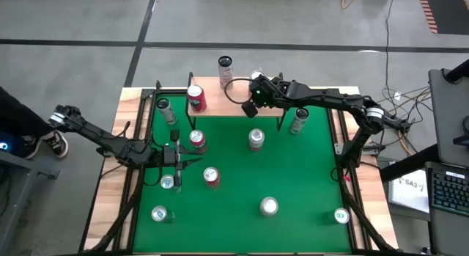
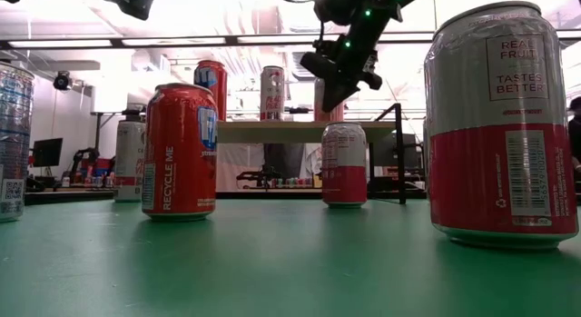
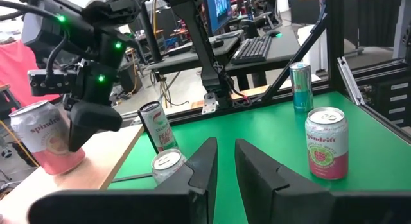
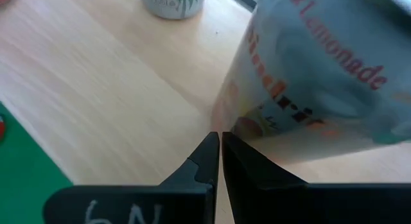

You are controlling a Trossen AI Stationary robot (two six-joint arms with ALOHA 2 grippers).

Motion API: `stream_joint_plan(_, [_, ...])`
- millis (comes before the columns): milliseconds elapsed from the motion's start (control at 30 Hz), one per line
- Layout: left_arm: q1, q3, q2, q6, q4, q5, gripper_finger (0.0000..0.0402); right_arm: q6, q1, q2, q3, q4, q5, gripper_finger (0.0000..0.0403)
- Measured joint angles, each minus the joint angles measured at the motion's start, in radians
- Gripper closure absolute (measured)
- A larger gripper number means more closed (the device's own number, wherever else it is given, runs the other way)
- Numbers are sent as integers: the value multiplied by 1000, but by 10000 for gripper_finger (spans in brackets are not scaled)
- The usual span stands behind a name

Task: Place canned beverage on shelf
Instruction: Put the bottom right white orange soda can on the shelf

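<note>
Right hand point(image 1: 250, 108) shut, tilted beside pink can point(image 3: 45, 135) on shelf point(image 4: 115, 83).

1. The tabletop point(image 1: 293, 175) was green, framed by a light wooden border.
2. The shelf point(image 1: 212, 102), a bare-wood top on thin black legs, stood at the tabletop's far edge.
3. On the shelf stood a red can point(image 1: 196, 98), a white can point(image 1: 225, 69) near its back edge, and a pink-and-white can point(image 3: 45, 137) towards its right end.
4. On the green surface stood several cans well apart, among them a red one point(image 1: 211, 177), a silver-topped one point(image 1: 269, 206) and a teal one point(image 1: 341, 216) near the right corner.
</note>
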Motion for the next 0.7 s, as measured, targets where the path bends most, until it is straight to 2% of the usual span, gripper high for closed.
stream_joint_plan(267, [0, 0, 0, 0, 0, 0, 364, -16, -2, 4, 0, 21, 0, 390])
stream_joint_plan(533, [0, 0, 0, -3, -2, 0, 364, -13, -2, -2, 0, -47, -1, 390])
stream_joint_plan(700, [0, 0, 0, -3, -2, 0, 364, -27, -16, -2, 0, -42, 35, 390])
